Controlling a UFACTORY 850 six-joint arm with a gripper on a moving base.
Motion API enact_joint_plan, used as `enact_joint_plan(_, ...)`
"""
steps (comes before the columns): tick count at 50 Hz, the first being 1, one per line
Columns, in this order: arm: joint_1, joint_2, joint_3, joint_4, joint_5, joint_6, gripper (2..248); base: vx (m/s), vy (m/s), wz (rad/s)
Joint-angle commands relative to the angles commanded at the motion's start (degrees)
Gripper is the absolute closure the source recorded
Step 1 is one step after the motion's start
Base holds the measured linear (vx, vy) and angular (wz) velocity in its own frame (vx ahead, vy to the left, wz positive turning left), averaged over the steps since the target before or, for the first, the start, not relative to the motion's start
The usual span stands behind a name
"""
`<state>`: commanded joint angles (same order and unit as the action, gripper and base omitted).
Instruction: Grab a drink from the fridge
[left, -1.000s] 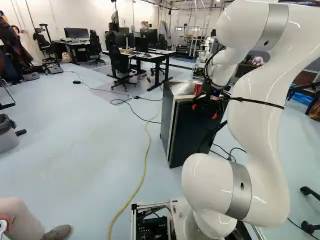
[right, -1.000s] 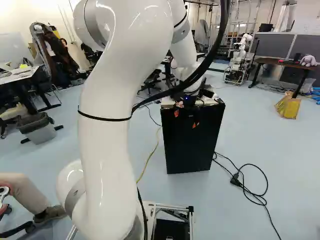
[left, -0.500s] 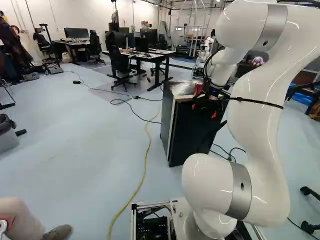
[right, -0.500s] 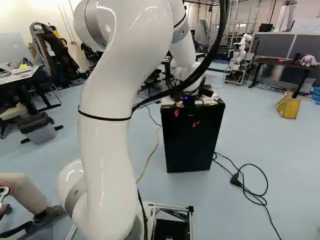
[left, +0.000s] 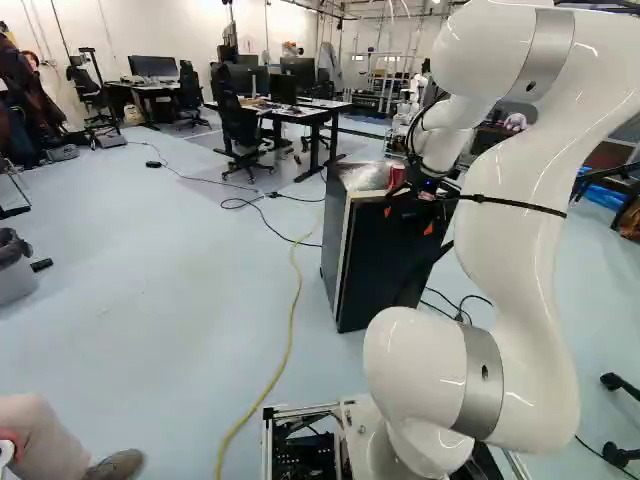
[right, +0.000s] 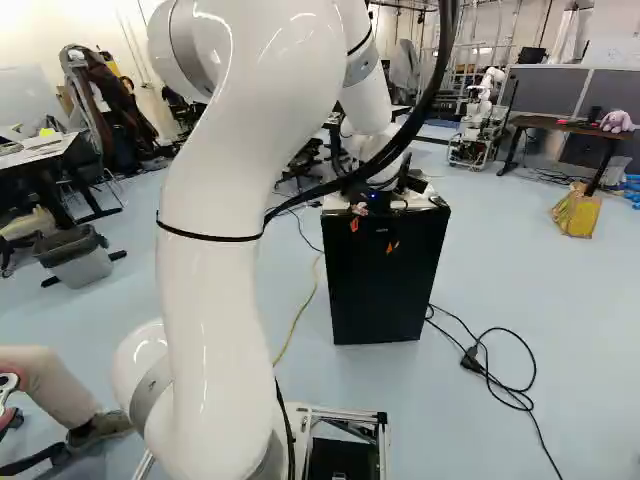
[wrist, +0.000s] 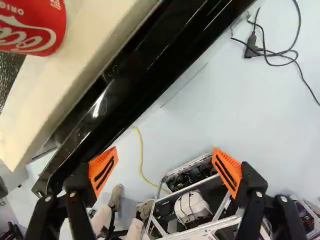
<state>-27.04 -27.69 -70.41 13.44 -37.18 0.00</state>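
"Two orange pads (wrist: 103, 170), set wide apart. Is that the hand (left: 408, 220) as you see it?"

"Yes, its fingers are spread. In the left base view it hangs right of centre, in the upper half, by the top front edge of the black fridge (left: 385, 270)."

"Touching it?"

"I can't tell. The black front slants just beside one finger in the wrist view."

"And the drink?"

"A red can (left: 396, 176) sits on top of the fridge, outside the fingers."

"What about the floor?"

"A yellow cable (left: 292, 320) winds down the lower middle of the left base view. A black cable (right: 532, 385) curls at the lower right of the right base view."
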Motion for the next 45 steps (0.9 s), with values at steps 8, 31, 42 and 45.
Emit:
enact_joint_plan(8, 0.0, 0.0, 0.0, 0.0, 0.5, 0.0, 3, 0.0, 0.0, 0.0)
enact_joint_plan(31, 0.0, 0.0, 0.0, 0.0, 1.8, 0.0, 3, 0.0, 0.0, 0.0)
enact_joint_plan(42, 0.0, -0.1, -0.1, 0.0, 2.5, 0.0, 3, 0.0, 0.0, 0.0)
enact_joint_plan(45, 0.1, -0.1, -0.2, 0.0, 2.7, 0.0, 3, 0.0, 0.0, 0.0)
